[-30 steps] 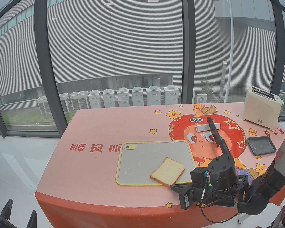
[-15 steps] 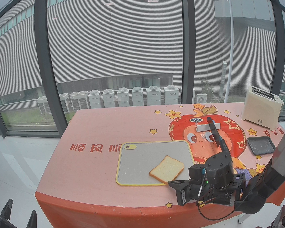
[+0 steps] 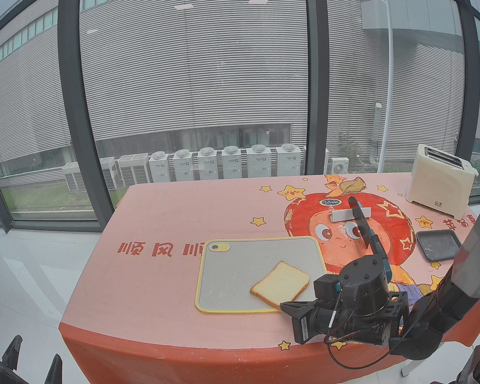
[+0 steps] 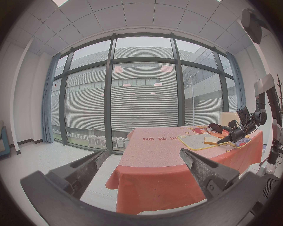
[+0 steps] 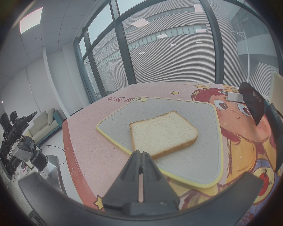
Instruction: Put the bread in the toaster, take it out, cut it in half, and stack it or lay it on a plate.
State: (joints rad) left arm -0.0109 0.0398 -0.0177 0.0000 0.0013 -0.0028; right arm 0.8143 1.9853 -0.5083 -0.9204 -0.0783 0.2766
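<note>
Tall dark-framed windows [image 3: 195,97] span the upper frame, a grey ribbed building [image 3: 17,103] beyond. A pale glossy floor [image 3: 29,281] shows at left. A table [image 3: 162,213] in orange cloth sits lower centre. Overhead, a white tiled ceiling [image 4: 141,14] holds a lit panel [image 5: 31,19].

Bright, even daylight comes through the windows [image 3: 194,71] behind the table [image 3: 162,213]; shadows are faint. The glass mirrors ceiling lights [image 5: 31,20]. Wrist views bend strongly, with dark corners.

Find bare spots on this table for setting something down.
Free: the table's far left stretch behind the cutting board, and the board's left half beside the bread. Crowded: the right side, with knife, dark tray, toaster and right gripper.
</note>
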